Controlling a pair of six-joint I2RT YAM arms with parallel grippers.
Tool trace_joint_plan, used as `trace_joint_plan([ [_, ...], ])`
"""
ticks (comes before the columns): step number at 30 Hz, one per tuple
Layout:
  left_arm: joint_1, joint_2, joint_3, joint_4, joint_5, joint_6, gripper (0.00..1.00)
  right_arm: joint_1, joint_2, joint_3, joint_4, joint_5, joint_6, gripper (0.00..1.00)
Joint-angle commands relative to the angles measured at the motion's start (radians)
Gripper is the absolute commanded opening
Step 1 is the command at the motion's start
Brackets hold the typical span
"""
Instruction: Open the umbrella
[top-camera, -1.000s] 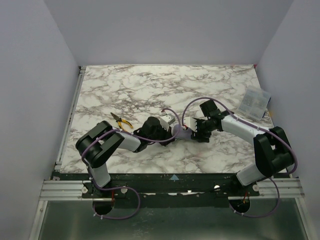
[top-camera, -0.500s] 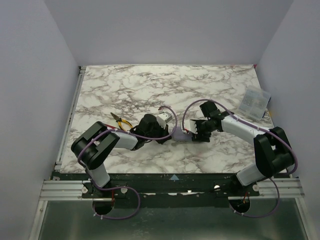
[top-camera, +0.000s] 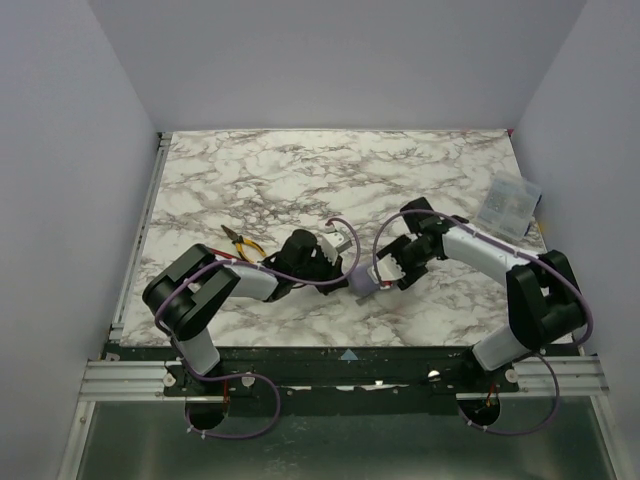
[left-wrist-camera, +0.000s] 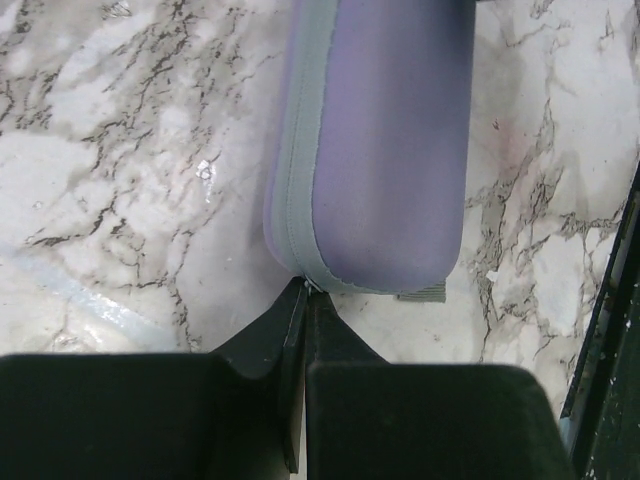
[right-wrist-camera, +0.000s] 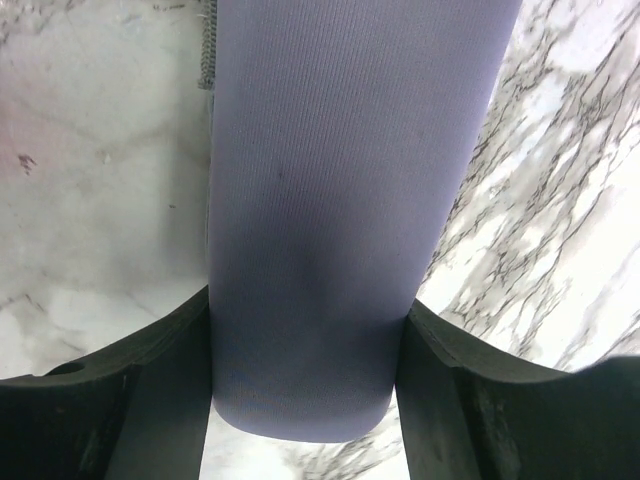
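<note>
Only the left wrist view shows a grey seam on the umbrella (left-wrist-camera: 380, 150), with the left fingers (left-wrist-camera: 262, 335) pressed together at its end (pinching it? unclear); the right fingers (right-wrist-camera: 160, 345) clamp its sides.

Umbrella (left-wrist-camera: 390, 140): pale lavender fabric, with a grey seam strip along one edge (finely ribbed up close). Desk (top-camera: 300, 170): white marble pattern with dark grey veins. Fingers (right-wrist-camera: 130, 400): black. Pliers (top-camera: 243, 242): yellow handles. Arms (top-camera: 480, 250): black and white, purple cables.
</note>
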Motion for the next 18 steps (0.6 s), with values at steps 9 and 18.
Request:
trace_joint_plan([
  [9, 0.007, -0.010, -0.043, 0.019, -0.061, -0.033, 0.00, -0.033, 0.158, 0.256, -0.357, -0.161, -0.164, 0.85],
  [18, -0.024, -0.005, -0.061, 0.056, -0.072, -0.115, 0.00, -0.190, 0.072, 0.420, -0.283, -0.311, 0.641, 1.00],
])
